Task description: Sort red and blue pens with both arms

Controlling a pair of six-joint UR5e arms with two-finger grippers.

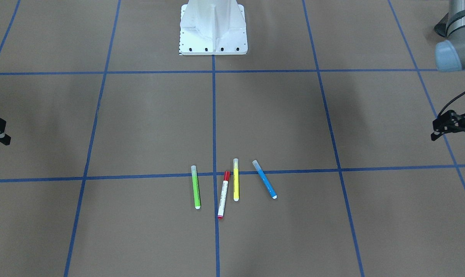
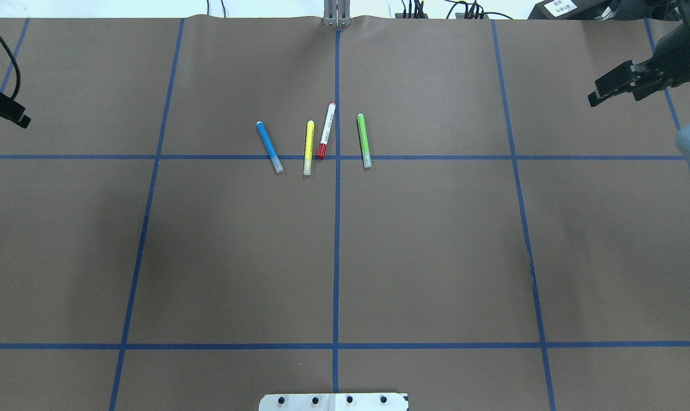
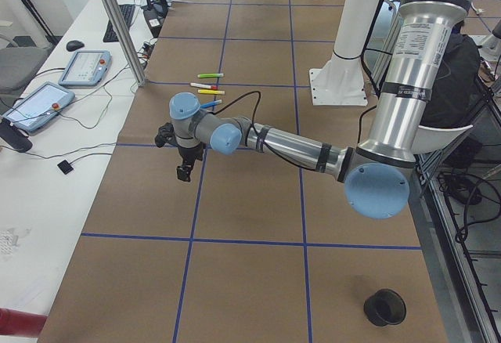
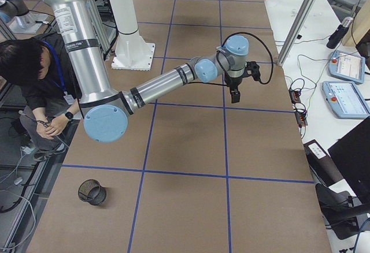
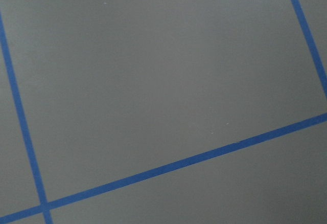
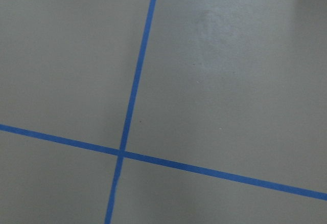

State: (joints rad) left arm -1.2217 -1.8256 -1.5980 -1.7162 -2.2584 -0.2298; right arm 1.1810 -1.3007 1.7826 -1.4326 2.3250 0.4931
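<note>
Worktop [image 2: 436, 257]: covered in brown paper and divided into squares by blue tape lines [image 2: 336, 228]
Pens, order: four lie in a loose row on the far half from the robot; from the robot's left to its right they are blue, yellow, red, green
Blue pen [image 2: 269, 146]: sky-blue barrel, flat on the worktop and tilted; its clear cap end points toward the robot and crosses a cross-wise tape line; well apart from both arms
Red pen [image 2: 325, 130]: white barrel, lying flat just on the robot's left of the centre tape line; its red cap is nearest the robot and reaches the cross-wise line
Yellow marker [image 2: 309, 147]: between the blue pen and the red pen, just beside the red cap, with a narrow gap showing
Lime-green marker [image 2: 364, 140]: on the robot's right of the centre line, apart from the others
Left gripper [image 1: 452, 139]: hangs over the worktop on the robot's left, far from the pens; jaws spread and holding nothing
Right gripper [image 2: 615, 100]: hangs over the opposite side, likewise far from the pens; jaws spread and holding nothing
Wrist views: only bare brown paper and tape lines
Robot base [image 1: 213, 34]: white pedestal bolted on the centre line
Black cup [image 3: 384, 306]: stands near a corner of the worktop
Person [image 4: 29, 74]: crouches beside the right arm's base
</note>
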